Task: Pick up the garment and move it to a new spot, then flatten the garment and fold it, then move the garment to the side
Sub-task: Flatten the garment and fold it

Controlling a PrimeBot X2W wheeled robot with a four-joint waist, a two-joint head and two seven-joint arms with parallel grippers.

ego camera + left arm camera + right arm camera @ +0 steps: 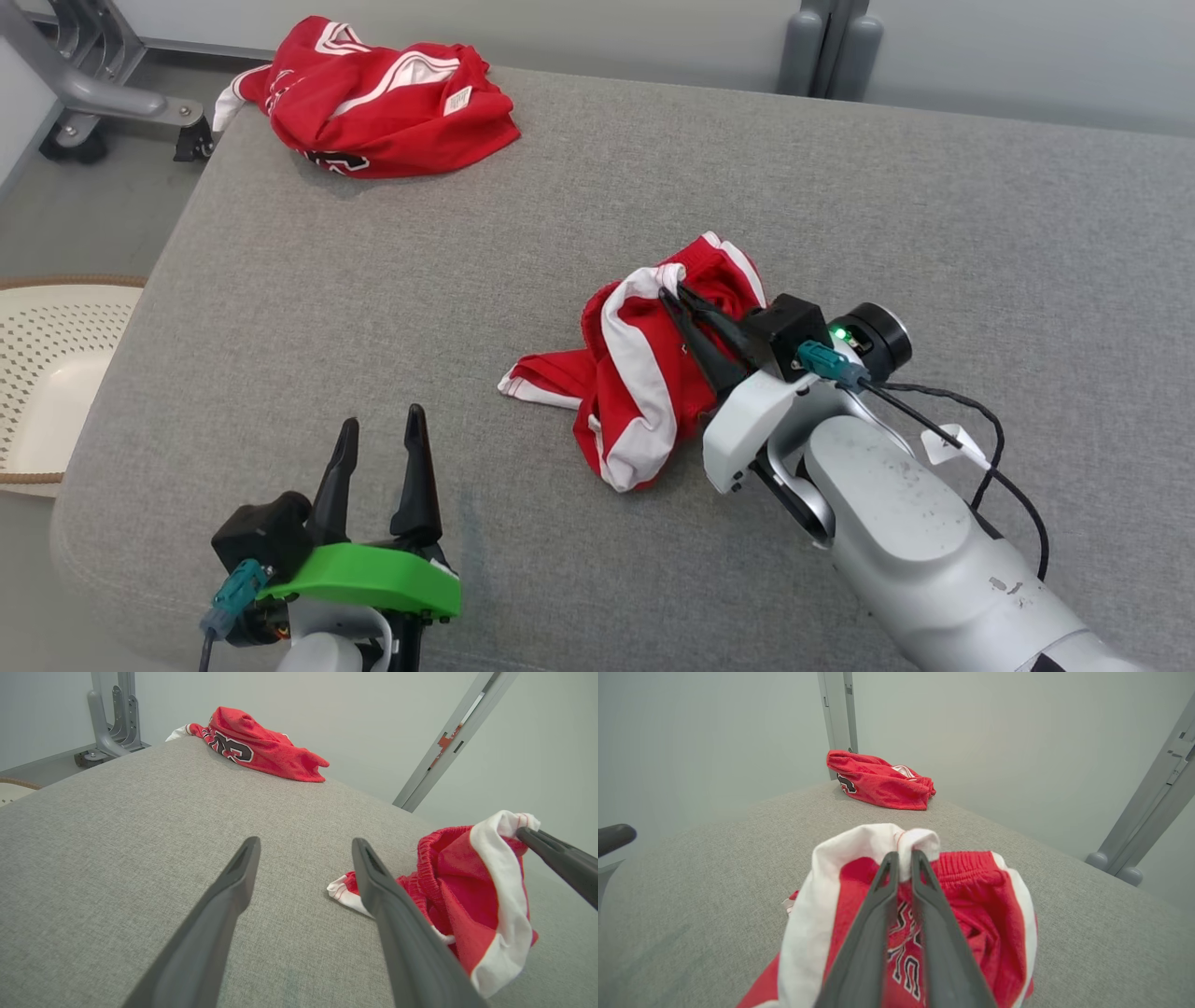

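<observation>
Head view, far left: a pale perforated basket (47,373) with a woven rim sits beside the grey padded table (308,280), lower than its top. Beyond it, a grey metal frame (103,98) on a castor stands by the table's far left corner. On that corner lies a second red jersey (373,103), crumpled, with one white-trimmed edge hanging over the side. Nearer me, over the table's front left, the left gripper (382,418) hovers with its two dark fingers spread apart and nothing between them. In the left wrist view the gap shows grey cloth and, by the right finger, the garment's red-and-white end.

Moving right, the garment (644,383), red with broad white stripes and an elastic waistband, sits bunched near the middle of the table, well apart from the second red jersey. Its lower folds lie on the table and a striped end trails out to the left. The right gripper (674,297) comes in from the lower right, its fingers pressed almost together on a fold of the white band at the top of the heap. The right wrist view shows that white cloth nipped between the tips, with black-and-white lettering on the red below. In the left wrist view the garment (467,891) stands up in a hump, the pinched fold its highest point.
</observation>
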